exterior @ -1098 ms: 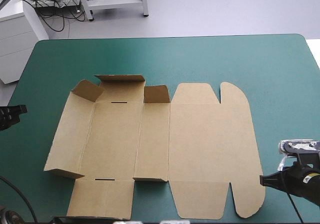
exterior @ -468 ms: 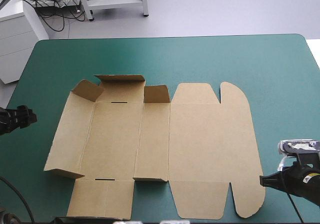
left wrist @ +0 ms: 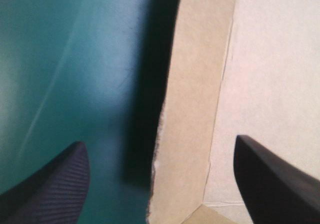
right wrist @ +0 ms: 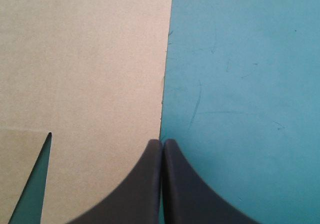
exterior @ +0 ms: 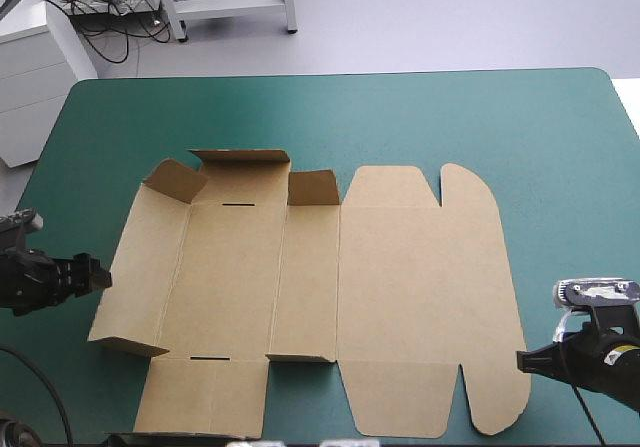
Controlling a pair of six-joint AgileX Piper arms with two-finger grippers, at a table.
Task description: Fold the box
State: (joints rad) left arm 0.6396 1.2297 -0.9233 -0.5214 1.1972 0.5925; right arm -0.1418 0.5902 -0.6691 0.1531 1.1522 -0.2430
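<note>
Brown board makes the box (exterior: 330, 297), and it lies mostly flat on the teal-green table cover (exterior: 420, 117), between the two grippers; only a little is done. The long wall nearest the left gripper (exterior: 98, 275) tilts up a bit, and the small flaps at that end stand part way up; the big lid part, on the side near the right gripper (exterior: 523, 360), lies flat; no wall is tucked in. So I think the job is just at its start, and nearly all the folding is left: the walls must stand up, the flaps must tuck in, and the tray must take shape. The left gripper is spread wide, one black finger on the cover side and the other on the box side; the edge of the tilted wall runs just ahead, between them; it holds nothing. The right gripper is pinched together with nothing in it; its tip sits right at the box's edge, with board on one side and bare cover on the other.
</note>
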